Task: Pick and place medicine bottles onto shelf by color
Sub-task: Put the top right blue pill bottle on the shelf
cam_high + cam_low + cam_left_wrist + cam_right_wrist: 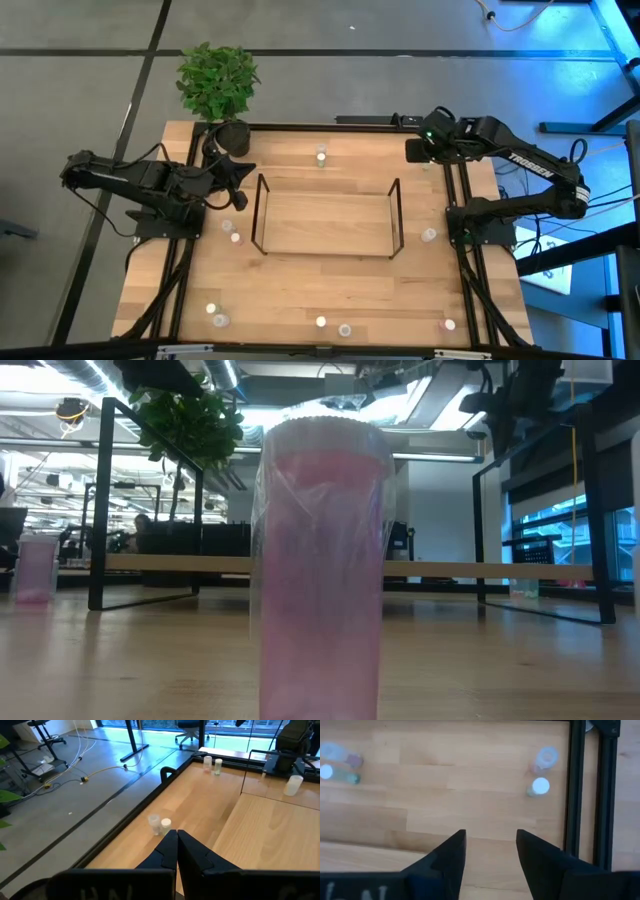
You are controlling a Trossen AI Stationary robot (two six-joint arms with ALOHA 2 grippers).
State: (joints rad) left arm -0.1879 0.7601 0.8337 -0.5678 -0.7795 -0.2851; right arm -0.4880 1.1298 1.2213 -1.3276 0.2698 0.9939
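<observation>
High view showed the shelf (325, 222) empty, medicine bottles (236, 238) scattered on the desk (300, 290); left gripper (243, 172) closed, right gripper (490, 852) open, both empty.

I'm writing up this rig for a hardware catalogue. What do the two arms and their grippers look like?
Both are matte black jointed arms with thin black cables running along them. The right arm carries white lettering on one link and a small green light near its wrist. The left gripper and the right gripper each have two flat, tapered black fingers. The left arm shows no marking.
</observation>
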